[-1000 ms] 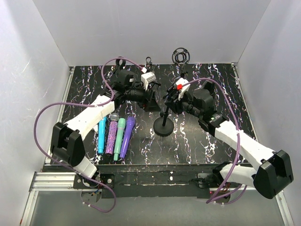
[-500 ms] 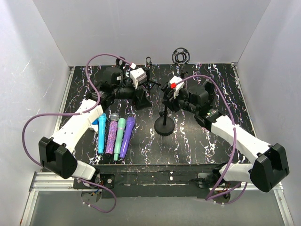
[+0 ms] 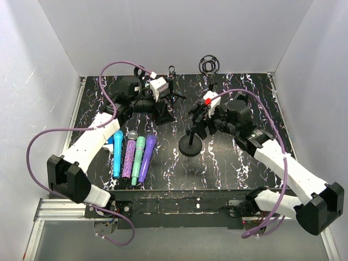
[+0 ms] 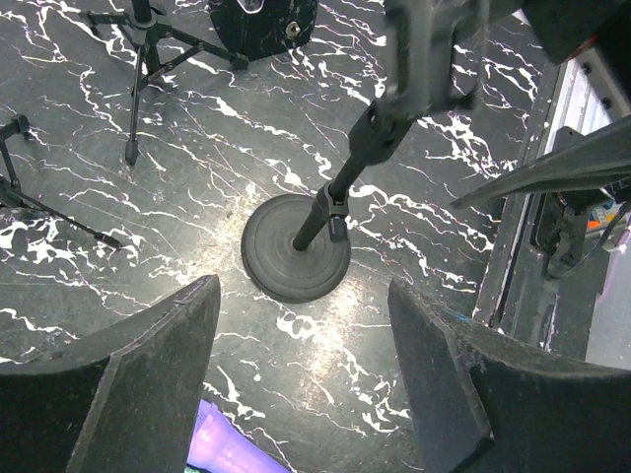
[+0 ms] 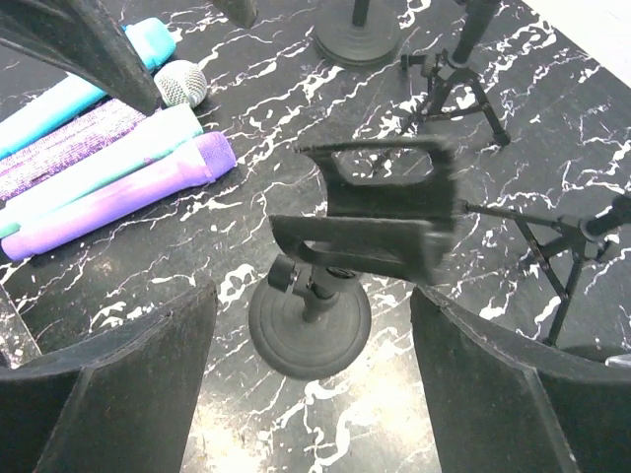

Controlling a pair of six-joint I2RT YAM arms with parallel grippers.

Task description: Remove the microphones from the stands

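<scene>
Microphones (image 3: pixel 129 156), four lying side by side on table (image 3: pixel 231 160), stand (image 3: pixel 190 147) upright nearby

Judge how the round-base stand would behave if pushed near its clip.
The round-base stand probably resists tipping: its disc base looks broad and solid under a thin pole. A push high at the empty clip would likely rock it more than one low down. On the glossy tabletop it may slide.
</scene>
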